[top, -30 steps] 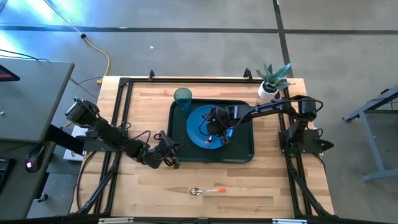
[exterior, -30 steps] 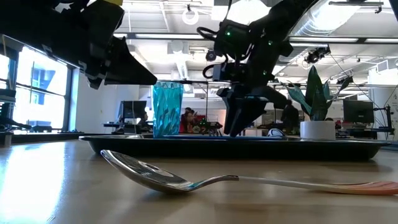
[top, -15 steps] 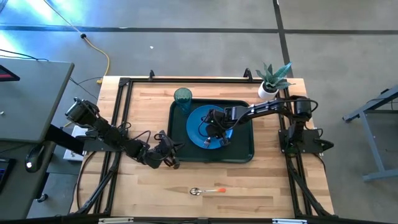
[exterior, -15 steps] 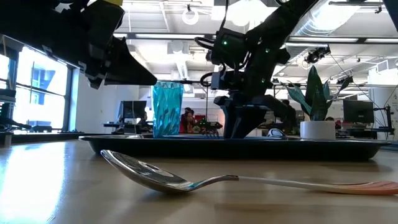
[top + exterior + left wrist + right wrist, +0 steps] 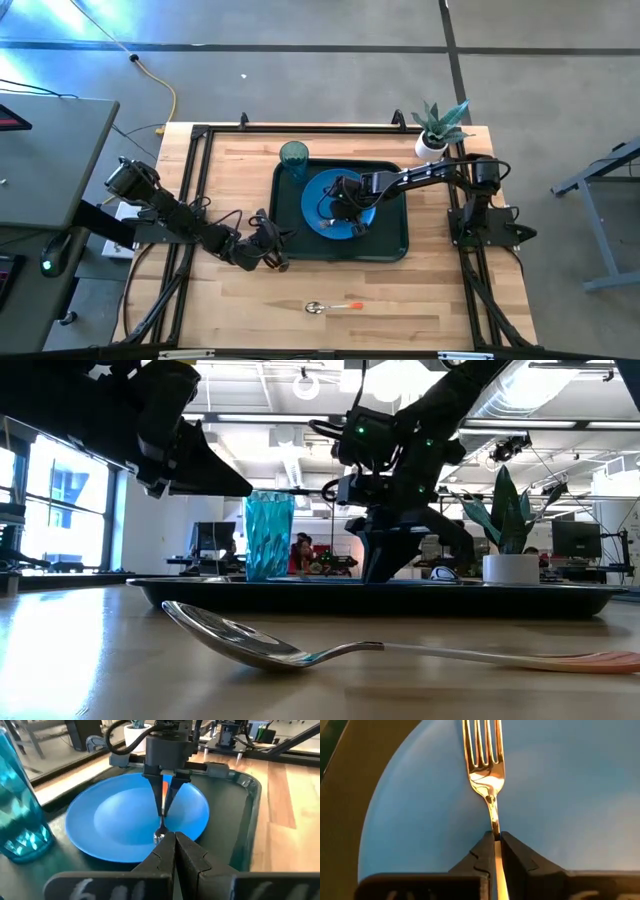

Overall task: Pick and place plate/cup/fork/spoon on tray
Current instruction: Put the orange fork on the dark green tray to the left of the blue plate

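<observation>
Right gripper (image 5: 338,205) low over the blue plate (image 5: 318,192), pinching the fork (image 5: 488,780) by its slim handle, tines out ahead and lying on or just over the plate's surface; contact not clear from the wrist view. Same grip visible from the left wrist: fork (image 5: 161,815) lying nearly flat in the right gripper (image 5: 164,795), tines toward the near rim of the plate (image 5: 115,815). Plate resting inside the dark tray (image 5: 392,245), about at its middle, with the teal cup (image 5: 294,156) standing upright at the tray's far left corner, just beside the plate. From the low camera, cup (image 5: 269,535) upright behind the rim of the tray (image 5: 520,596), right gripper (image 5: 400,560) lowered to its right. Spoon (image 5: 331,306) alone on the bare wood of the bench (image 5: 420,300), well apart from the tray on the near side, bowl to the left and orange handle to the right; up close in the low view, spoon (image 5: 300,650) lying bowl up. Left gripper (image 5: 272,250) parked near the tray's near left corner, fingers (image 5: 192,857) pressed together on nothing. White potted plant (image 5: 437,130) at the bench's far right corner.
</observation>
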